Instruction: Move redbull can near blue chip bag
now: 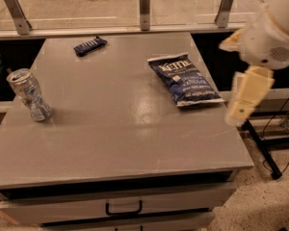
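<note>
The redbull can (29, 95), slim and silver with blue patches, stands upright near the left edge of the grey table (125, 129). The blue chip bag (185, 79), dark navy with white "Kettle" lettering, lies flat on the table's right half. My gripper (242, 110) hangs from the white arm (272, 30) off the table's right edge. It is just right of the bag's near corner, far from the can, and holds nothing.
A small flat dark blue packet (90, 45) lies at the table's far left. A glass railing with metal posts (144, 4) runs behind the table. A drawer with a black handle (124, 208) is below the front edge. Black cables and a stand leg (267, 155) lie on the floor at right.
</note>
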